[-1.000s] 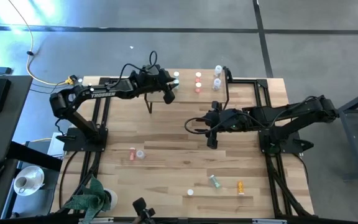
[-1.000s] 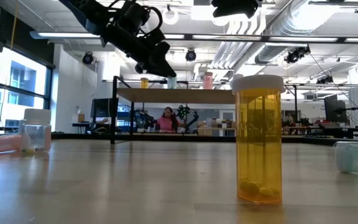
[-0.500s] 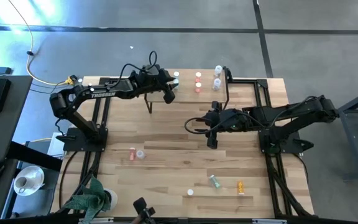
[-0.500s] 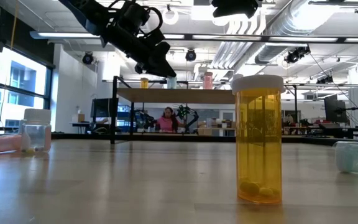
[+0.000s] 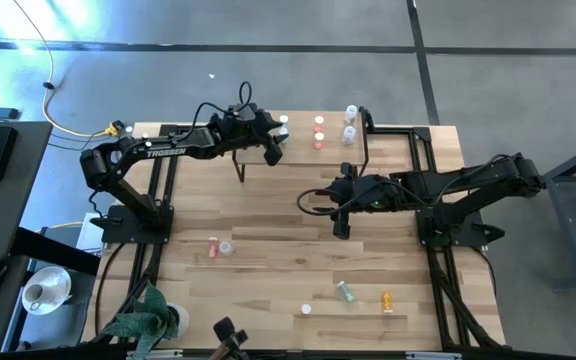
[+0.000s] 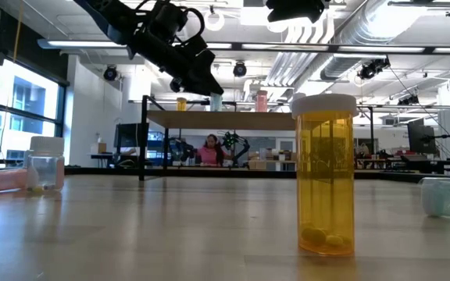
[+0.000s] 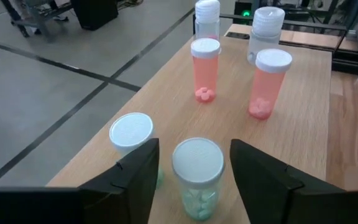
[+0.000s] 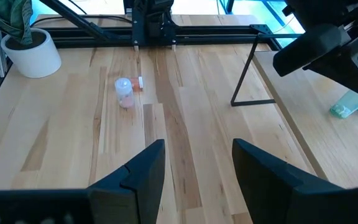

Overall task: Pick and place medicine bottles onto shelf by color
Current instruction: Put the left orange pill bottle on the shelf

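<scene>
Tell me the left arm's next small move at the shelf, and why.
Probably lift the left gripper straight up and back. Its fingers stand open either side of a green bottle that sits upright on the shelf, apparently released, so pulling away sideways could knock it or the bottle beside it.

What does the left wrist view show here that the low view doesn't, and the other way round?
Only the left wrist view: a green bottle standing between the open left pincer fingers, two pink bottles and two clear ones on the shelf.
Only the low view: a large orange bottle upright on the table, and a person in the room behind.
Both: the shelf and the left pincer at it.
</scene>
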Available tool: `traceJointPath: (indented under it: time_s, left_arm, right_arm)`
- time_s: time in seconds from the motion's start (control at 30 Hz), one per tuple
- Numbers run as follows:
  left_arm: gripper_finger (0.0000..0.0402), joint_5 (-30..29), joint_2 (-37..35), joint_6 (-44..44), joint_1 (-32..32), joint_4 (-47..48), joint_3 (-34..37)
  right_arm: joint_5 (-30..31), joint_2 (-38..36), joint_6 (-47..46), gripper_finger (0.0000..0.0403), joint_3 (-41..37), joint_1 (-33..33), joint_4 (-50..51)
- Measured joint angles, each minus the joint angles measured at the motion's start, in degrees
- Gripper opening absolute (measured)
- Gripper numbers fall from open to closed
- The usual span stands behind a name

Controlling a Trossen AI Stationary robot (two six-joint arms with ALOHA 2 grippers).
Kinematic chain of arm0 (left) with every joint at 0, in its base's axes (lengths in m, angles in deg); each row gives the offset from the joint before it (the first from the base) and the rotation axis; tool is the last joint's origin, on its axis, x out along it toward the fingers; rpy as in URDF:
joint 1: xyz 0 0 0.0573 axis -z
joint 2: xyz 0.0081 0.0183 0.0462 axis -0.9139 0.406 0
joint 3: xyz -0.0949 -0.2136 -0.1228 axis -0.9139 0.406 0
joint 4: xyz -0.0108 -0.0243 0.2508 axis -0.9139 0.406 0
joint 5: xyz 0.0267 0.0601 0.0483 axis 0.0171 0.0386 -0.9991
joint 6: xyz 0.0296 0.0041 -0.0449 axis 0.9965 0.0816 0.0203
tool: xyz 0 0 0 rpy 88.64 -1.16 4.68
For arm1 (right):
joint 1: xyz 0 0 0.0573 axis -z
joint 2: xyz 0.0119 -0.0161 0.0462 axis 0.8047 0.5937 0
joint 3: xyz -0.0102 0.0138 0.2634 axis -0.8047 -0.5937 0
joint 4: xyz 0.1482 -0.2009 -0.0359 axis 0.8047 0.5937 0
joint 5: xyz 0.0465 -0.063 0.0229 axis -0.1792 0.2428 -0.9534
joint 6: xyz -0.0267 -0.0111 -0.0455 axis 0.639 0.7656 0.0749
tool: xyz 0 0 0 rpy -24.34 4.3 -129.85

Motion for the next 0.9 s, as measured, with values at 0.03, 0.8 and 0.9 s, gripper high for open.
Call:
traceJointPath:
  time_s: [0.03,0.8,0.9]
  left_arm:
    - [0.0195,0.0,-0.1,0.0,0.0,0.1,0.0]
    - [0.0205,4.4,-17.1,-0.9,5.4,21.7,-3.6]
    - [0.0204,5.6,-18.0,-1.0,7.9,22.2,-1.6]
  right_arm:
    - [0.0,0.0,0.0,0.0179,0.0,0.0,0.0]
    - [-0.2,0.0,-6.5,0.0179,-0.2,-0.8,8.5]
    - [-0.1,0.0,-7.7,0.0179,-1.8,-2.1,9.4]
